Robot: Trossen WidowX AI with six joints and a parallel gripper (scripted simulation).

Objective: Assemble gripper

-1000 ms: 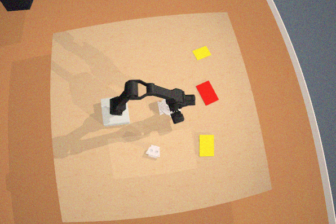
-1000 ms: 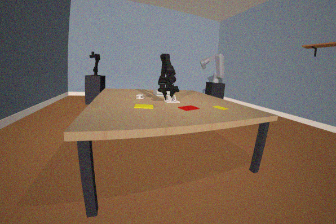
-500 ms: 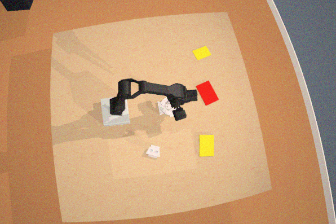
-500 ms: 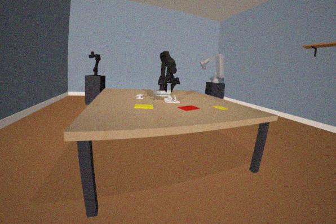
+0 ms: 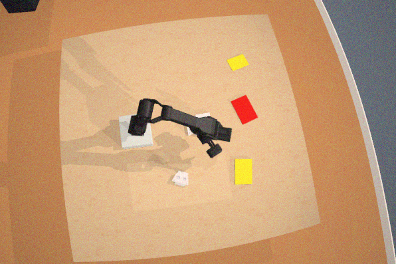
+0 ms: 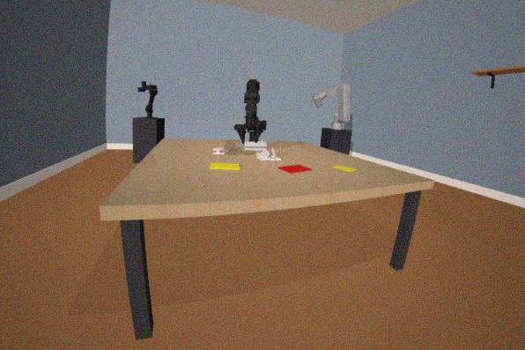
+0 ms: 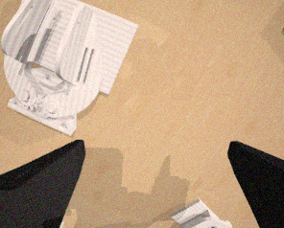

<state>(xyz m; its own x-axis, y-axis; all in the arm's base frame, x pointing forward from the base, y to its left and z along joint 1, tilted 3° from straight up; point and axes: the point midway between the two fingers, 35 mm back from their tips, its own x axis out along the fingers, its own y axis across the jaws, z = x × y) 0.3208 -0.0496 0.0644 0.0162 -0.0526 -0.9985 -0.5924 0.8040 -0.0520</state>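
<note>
The white gripper base (image 7: 114, 53) (image 5: 202, 116) lies flat on the table, partly under my arm in the top view. Both white jaws stand on it side by side, one jaw (image 7: 26, 31) at the left and the other jaw (image 7: 77, 45) at the right in the wrist view. Whether their teeth mesh is too small to tell. The small white housing plate (image 5: 181, 178) (image 6: 218, 150) lies apart on the table; its edge shows at the bottom of the wrist view (image 7: 198, 213). My gripper (image 7: 159, 148) (image 6: 249, 142) is wide open and empty, above the table beside the base.
A red rectangle (image 5: 244, 110) (image 6: 294, 168) and two yellow ones, one yellow rectangle (image 5: 243, 171) (image 6: 225, 166) and a smaller yellow rectangle (image 5: 238, 62) (image 6: 344, 168), lie beyond the parts. A pale block (image 5: 125, 142) sits beneath the arm's base end.
</note>
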